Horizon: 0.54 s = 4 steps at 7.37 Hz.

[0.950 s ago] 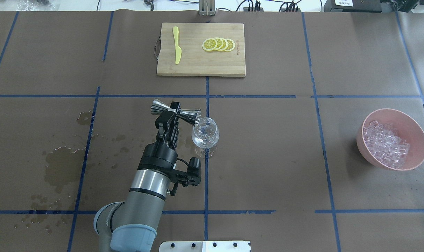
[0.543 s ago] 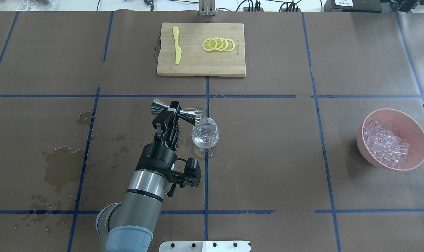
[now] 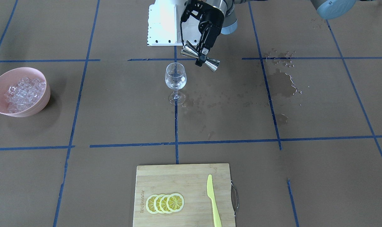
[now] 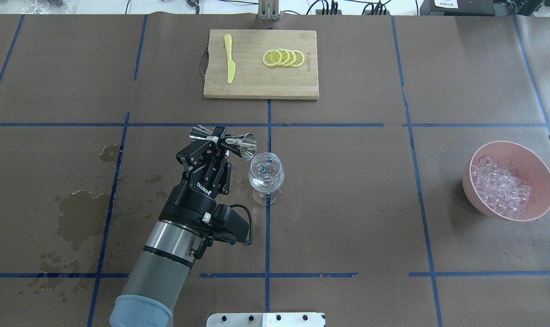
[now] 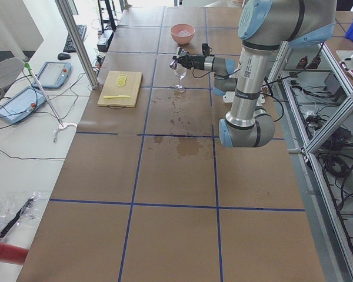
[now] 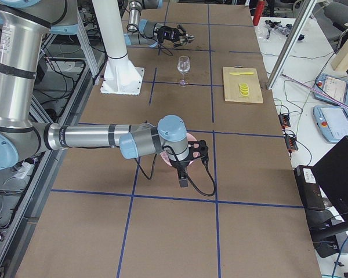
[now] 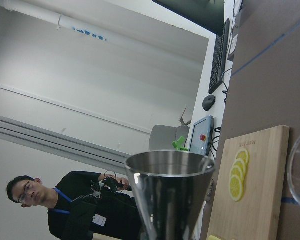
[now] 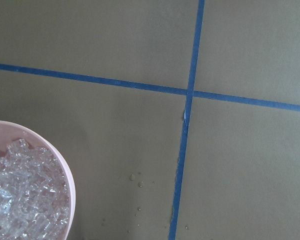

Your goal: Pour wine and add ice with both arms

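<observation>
Just right of the left gripper (image 4: 218, 138), a little clear wine (image 3: 175, 83) sits in an upright wine glass (image 4: 266, 175). That gripper is clamped on the waist of a steel jigger (image 4: 244, 144), held roughly level, one mouth beside the glass rim. Well off to its right, ice (image 4: 499, 187) fills a pink bowl (image 4: 546, 181). The right gripper (image 6: 198, 152) hangs by that bowl; spread or closed cannot be determined.

Little clear wine (image 3: 175, 84) sits low in the upright stemmed glass (image 4: 266, 175), mid counter (image 4: 347, 204). The ice (image 4: 499, 190) is a heap of clear cubes in the pink bowl (image 4: 540, 181) at the robot's right. The left arm (image 4: 166, 259) reaches beside the glass, left tool (image 4: 218, 140) clamped on a steel jigger (image 4: 243, 144) lying roughly sideways, mouth by the glass rim. The right arm (image 6: 87, 137) is low, right tool (image 6: 191, 155) at the bowl, grip unclear.
</observation>
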### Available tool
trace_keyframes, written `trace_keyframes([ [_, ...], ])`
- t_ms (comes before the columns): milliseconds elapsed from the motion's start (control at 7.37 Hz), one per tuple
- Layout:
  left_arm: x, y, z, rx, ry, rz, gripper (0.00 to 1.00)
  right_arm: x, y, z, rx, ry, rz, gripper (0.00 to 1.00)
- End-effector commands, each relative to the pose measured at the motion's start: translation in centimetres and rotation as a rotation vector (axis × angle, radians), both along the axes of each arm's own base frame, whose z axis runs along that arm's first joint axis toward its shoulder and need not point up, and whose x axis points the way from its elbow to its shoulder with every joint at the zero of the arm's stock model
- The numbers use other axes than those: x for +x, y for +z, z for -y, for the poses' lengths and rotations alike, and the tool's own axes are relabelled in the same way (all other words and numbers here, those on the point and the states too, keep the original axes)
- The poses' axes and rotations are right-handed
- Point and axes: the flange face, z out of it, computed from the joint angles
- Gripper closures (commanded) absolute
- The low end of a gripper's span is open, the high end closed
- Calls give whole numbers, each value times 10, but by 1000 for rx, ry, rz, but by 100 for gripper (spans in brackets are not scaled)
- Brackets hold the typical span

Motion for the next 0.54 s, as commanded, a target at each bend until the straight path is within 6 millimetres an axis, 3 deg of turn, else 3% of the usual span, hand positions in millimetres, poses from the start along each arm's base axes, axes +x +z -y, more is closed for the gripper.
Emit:
trace_keyframes([
  [0, -16, 14, 2, 28, 19, -94, 100, 0, 0, 0, 2, -1, 0, 0],
  [407, -49, 93, -2, 60, 56, -121, 100, 0, -1, 0, 5, -1, 0, 0],
])
